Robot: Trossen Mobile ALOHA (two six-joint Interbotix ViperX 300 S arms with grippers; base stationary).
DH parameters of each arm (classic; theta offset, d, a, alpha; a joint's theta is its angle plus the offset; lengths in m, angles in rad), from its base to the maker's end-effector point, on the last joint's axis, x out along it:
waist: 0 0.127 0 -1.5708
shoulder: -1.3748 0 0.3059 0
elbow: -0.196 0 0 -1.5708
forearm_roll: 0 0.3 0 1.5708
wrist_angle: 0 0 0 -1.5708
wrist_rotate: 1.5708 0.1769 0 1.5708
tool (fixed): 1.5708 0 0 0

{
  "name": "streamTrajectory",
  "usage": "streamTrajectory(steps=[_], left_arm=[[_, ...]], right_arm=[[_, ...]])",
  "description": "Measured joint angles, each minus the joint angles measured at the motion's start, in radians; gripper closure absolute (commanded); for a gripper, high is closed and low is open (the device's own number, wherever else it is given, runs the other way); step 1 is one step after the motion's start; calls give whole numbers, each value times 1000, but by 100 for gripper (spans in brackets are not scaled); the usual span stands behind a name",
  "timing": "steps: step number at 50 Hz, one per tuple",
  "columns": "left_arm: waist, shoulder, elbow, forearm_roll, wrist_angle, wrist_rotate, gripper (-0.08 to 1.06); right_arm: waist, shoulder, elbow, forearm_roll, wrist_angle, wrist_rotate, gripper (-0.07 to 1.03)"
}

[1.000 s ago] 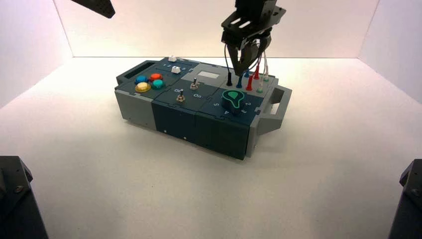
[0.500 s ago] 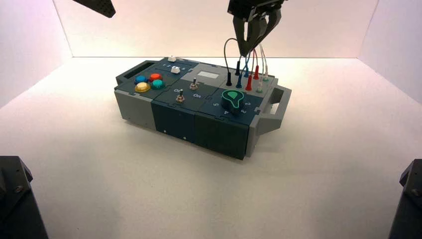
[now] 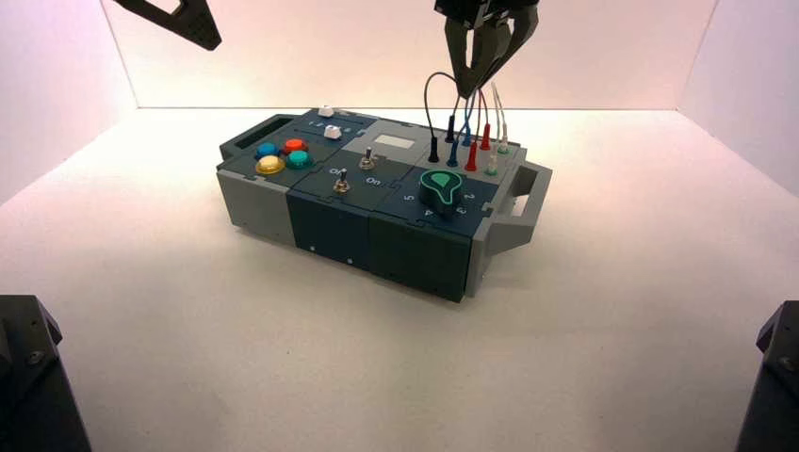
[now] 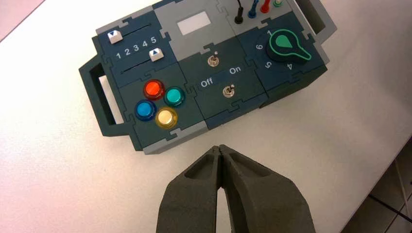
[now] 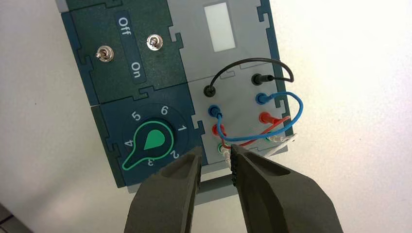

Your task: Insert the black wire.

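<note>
The black wire (image 3: 426,99) stands in a tall arch over the grey socket panel at the right end of the box (image 3: 330,221). In the right wrist view the black wire (image 5: 248,60) has both slim black plugs seated in the first pair of sockets. My right gripper (image 3: 479,80) hangs above the wires, open, with nothing between its fingers; the right wrist view shows this gripper (image 5: 216,158) over the panel's edge by the green knob (image 5: 150,143). My left gripper (image 4: 221,148) is shut and empty, raised high at the far left (image 3: 179,19).
Blue wire (image 5: 299,104), red wire (image 5: 262,133) and a white wire loop between the other sockets beside the black one. Two toggle switches (image 5: 128,48), a white display, two sliders and coloured buttons (image 4: 160,102) fill the rest of the box. Handles stick out at both ends.
My right gripper has risen from among the wires to above them, still open. The black wire's arch now stands free. The left arm shifted slightly.
</note>
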State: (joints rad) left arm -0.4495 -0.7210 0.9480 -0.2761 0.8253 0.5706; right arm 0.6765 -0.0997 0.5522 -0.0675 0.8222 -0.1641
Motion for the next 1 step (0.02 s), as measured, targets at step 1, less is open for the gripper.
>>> streamTrajectory(steps=[1], left_arm=[[0,0,0,0,0,0,101]], right_arm=[[0,0,0,0,0,0,62]])
